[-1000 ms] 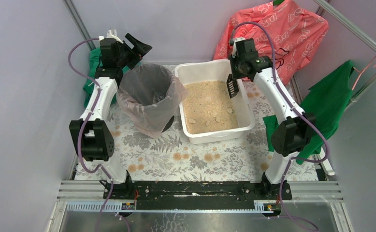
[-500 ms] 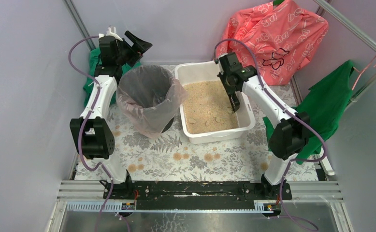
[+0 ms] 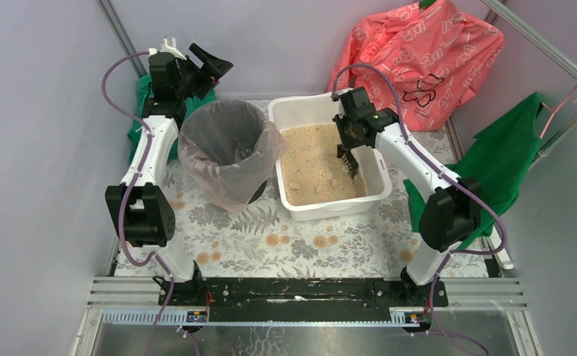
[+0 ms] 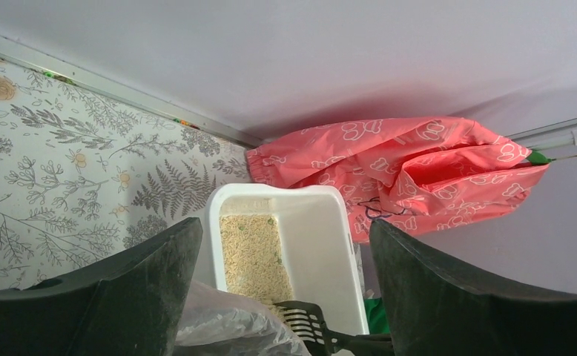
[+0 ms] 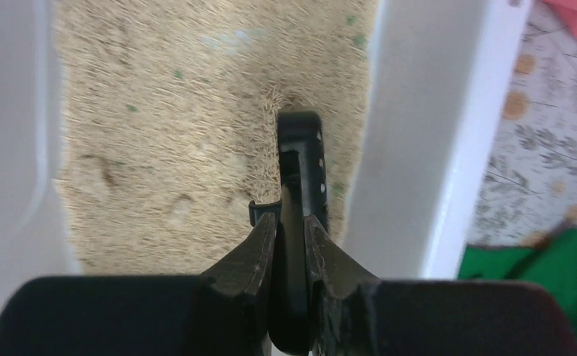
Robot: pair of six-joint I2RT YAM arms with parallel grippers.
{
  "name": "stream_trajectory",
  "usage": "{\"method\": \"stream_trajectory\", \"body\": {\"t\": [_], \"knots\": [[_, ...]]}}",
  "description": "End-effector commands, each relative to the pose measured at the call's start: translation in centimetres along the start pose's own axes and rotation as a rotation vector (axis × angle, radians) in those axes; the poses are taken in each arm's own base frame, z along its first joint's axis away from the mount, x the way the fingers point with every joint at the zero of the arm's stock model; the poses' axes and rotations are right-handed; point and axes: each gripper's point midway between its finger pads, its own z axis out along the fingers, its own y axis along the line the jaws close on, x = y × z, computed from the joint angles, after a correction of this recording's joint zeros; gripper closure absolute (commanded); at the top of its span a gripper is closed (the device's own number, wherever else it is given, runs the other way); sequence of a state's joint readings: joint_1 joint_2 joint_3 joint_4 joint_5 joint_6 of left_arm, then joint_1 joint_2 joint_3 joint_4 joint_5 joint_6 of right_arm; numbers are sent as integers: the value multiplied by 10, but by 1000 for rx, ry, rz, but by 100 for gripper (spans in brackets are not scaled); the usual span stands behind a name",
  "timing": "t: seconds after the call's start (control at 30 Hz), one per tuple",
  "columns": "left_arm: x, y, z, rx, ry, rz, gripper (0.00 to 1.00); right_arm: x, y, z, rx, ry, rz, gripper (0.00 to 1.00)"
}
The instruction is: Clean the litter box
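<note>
Reaching R arm [image 3: 404,152], scoop [image 3: 348,159] in litter box [image 3: 305,111]

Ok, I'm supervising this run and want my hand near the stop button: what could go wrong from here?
1. The right gripper pinches the scoop edge-on between its jaws; dragging it through the granules may twist it loose.
2. The scoop is close beside the litter box wall, so it could catch or shove the box.
3. Carrying a load to the bin may spill granules on the tablecloth.
</note>
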State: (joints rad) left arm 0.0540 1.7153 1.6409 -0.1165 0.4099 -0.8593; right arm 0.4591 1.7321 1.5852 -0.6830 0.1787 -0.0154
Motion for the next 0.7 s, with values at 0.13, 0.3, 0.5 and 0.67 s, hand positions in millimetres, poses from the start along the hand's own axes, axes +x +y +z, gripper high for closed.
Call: {"method": "stream_trajectory", "body": {"t": [0.13,0.3,0.5,0.67], "knots": [[-11,-25,-24,57,-46,42,9,-50,66,-16,-332,-112,188,100],[-7,-22,-29,51,-42,45,9,-53,57,-20,-319,-120,191,100],[-6,-22,-30,50,-40,47,9,-27,52,-3,-351,-74,254,100],[-6,-22,-30,51,-40,45,9,-1,59,18,-459,-31,358,100]]}}
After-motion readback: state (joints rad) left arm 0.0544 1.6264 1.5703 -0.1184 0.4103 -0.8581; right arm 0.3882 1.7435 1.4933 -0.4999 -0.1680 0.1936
